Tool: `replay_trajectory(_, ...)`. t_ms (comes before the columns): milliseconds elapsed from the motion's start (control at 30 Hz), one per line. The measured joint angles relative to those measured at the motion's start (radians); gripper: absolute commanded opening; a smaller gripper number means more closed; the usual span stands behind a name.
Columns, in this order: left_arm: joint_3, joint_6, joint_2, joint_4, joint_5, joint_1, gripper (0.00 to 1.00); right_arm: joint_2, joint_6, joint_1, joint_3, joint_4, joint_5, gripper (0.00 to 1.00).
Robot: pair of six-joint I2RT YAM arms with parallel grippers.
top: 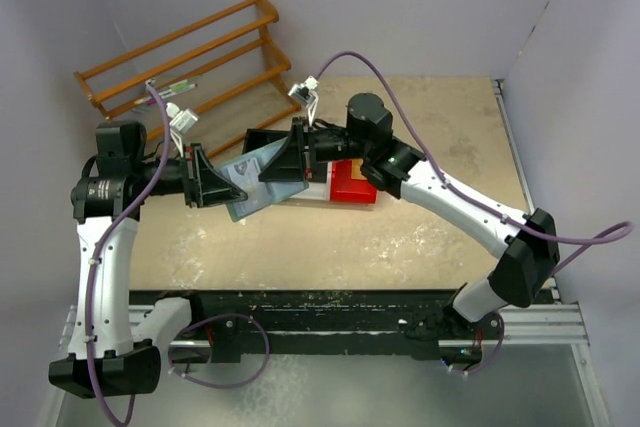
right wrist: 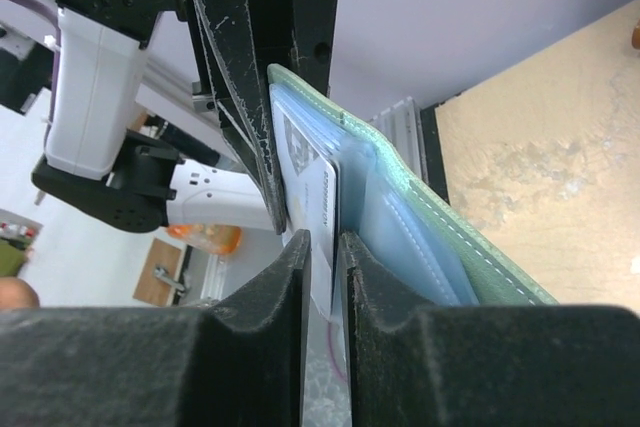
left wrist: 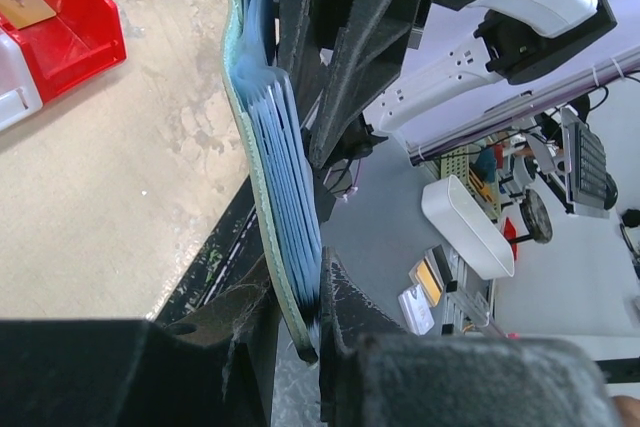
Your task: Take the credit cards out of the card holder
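card holder (right wrist: 460, 232): matt, perhaps leather; bin (left wrist: 80, 37): glossy plastic; rack (top: 170, 35): wood

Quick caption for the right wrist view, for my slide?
Right fingers pinch a grey-white card poking from the card holder held by left fingers.

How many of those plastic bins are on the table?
3 visible: a red plastic bin near the middle, a white plastic bin directly beside it, on its left in the top view, and a black one beside them. Others may be hidden.
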Motion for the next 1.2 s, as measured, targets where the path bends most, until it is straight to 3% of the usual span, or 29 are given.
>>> replay_trajectory(133,0.003,0.001,-0.003,-0.005,0.004,0.000,0.22,-0.004,0.077,-0.005,-0.052,0.113,-0.019,0.10)
replay_trajectory(267,0.007,0.005,-0.011,-0.011,0.010,0.000,0.26,-0.004,0.149,-0.008,-0.097,0.225,-0.034,0.00)
replay_trajectory(467,0.009,0.009,-0.013,-0.010,0.037,-0.002,0.32,-0.003,0.256,0.019,-0.151,0.374,-0.087,0.00)
replay_trajectory(733,0.018,0.009,-0.016,-0.004,0.119,-0.002,0.31,-0.002,0.338,0.032,-0.167,0.468,-0.154,0.00)
replay_trajectory(1100,0.018,0.035,-0.024,-0.009,0.166,-0.002,0.35,-0.024,0.326,0.015,-0.180,0.437,-0.122,0.00)
replay_trajectory(1200,0.018,0.035,-0.030,-0.011,0.171,-0.002,0.28,-0.046,0.302,0.014,-0.180,0.399,-0.086,0.00)
